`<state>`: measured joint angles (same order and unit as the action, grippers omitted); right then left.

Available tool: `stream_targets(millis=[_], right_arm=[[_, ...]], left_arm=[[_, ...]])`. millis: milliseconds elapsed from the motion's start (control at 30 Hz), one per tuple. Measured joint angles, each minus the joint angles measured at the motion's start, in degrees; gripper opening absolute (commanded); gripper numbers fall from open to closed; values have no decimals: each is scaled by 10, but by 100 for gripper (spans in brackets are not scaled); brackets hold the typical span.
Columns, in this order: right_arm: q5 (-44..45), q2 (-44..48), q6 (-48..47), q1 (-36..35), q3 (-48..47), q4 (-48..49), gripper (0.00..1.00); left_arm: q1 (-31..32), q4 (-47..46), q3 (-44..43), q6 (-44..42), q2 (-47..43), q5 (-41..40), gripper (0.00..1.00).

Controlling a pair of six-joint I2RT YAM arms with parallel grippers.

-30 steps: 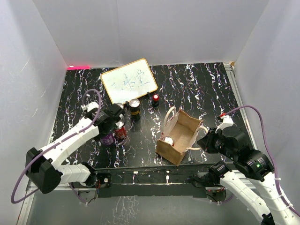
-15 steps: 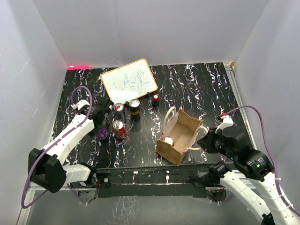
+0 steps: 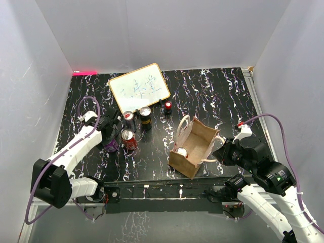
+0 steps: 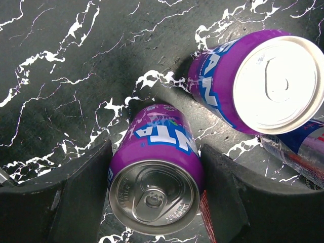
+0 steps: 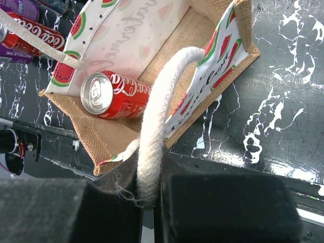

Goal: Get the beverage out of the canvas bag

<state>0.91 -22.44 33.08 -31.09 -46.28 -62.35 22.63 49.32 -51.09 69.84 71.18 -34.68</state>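
Note:
The canvas bag (image 3: 201,135) stands at the table's front centre, brown with a pale watermelon-print lining (image 5: 126,30). A red cola can (image 5: 116,94) stands upright on the bag's floor; it also shows in the top view (image 3: 181,152). My right gripper (image 5: 150,190) is shut on one white cord handle (image 5: 162,96) at the bag's right side (image 3: 221,151). My left gripper (image 4: 154,195) is shut on a purple soda can (image 4: 157,147) to the left of the bag (image 3: 112,139).
A second purple can (image 4: 253,81) and a red-and-blue can (image 4: 298,157) sit close to the held one. A red can (image 3: 128,138), two more cans (image 3: 145,114) and a small red item (image 3: 167,107) stand mid-table. A whiteboard (image 3: 139,87) lies behind them.
My left gripper has moved left and slightly back, away from the red can, with the purple can shifting left with it. The right arm and bag have not moved.

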Motion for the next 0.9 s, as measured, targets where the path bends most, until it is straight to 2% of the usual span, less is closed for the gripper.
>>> stream_targets(millis=[67,200,267,333,400,700,900], right_arm=[[0,0,0,0,0,0,8],[0,3,0,0,0,0,8],[0,5,0,0,1,0,9],[0,7,0,0,2,0,8],[0,8,0,0,3,0,8],[0,10,0,0,3,0,9],[0,10,0,0,3,0,9]], left_arm=[[0,-3,2,1,0,0,29],[0,-2,3,3,7,0,70],[0,3,3,3,11,1,84],[0,7,1,4,13,1,94],[0,15,-4,6,13,1,97],[0,85,-103,3,-23,33,96],[0,35,-132,-38,-127,164,97]])
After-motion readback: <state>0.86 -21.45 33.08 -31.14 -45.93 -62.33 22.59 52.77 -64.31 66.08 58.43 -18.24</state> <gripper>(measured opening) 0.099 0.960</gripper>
